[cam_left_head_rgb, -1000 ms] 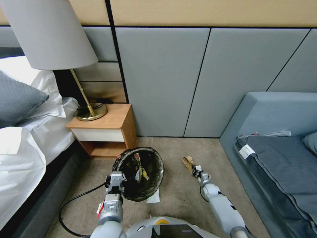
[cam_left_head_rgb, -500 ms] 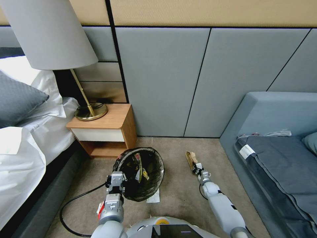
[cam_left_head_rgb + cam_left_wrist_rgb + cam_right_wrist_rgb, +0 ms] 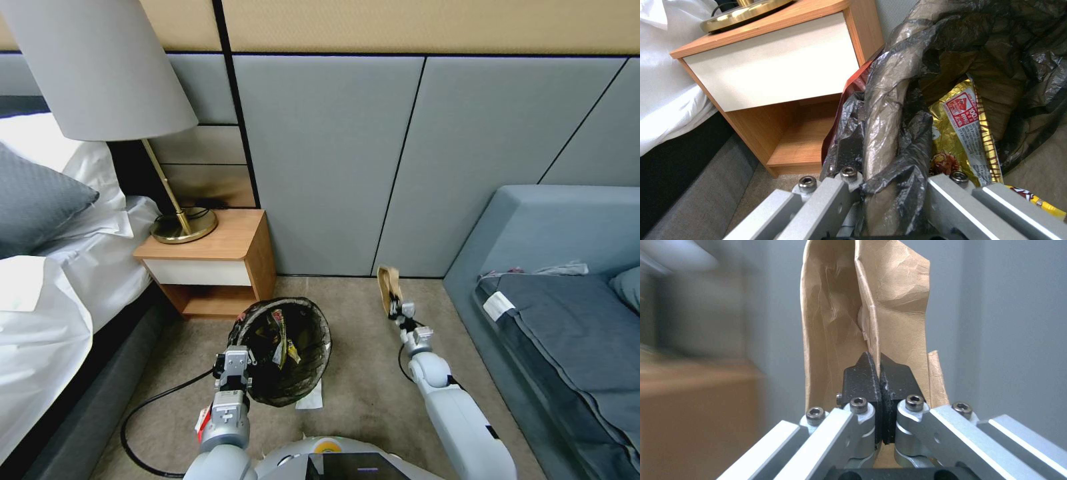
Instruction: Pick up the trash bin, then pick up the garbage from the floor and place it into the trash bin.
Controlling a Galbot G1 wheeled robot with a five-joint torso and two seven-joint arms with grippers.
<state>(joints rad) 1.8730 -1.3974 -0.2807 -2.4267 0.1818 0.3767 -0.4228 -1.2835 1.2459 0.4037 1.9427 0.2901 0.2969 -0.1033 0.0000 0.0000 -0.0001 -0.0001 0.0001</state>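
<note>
Left tool (image 3: 233,368): clamped on rim of round black-bag-lined trash bin (image 3: 303,333). Right tool (image 3: 399,309): pinched together on crumpled brown paper bag (image 3: 389,287), held upright above carpet.

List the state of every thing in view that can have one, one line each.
Round trash bin lined with a black crinkly bag: tilted, open, wrappers inside, rim clamped.
Left gripper: shut on the bin's rim.
Crumpled brown paper bag: lifted off the carpet, hanging upright, pinched.
Right gripper: shut on the paper bag.
White paper scrap: lying flat on the carpet beside the bin.
Wooden nightstand's white drawer: closed.
</note>
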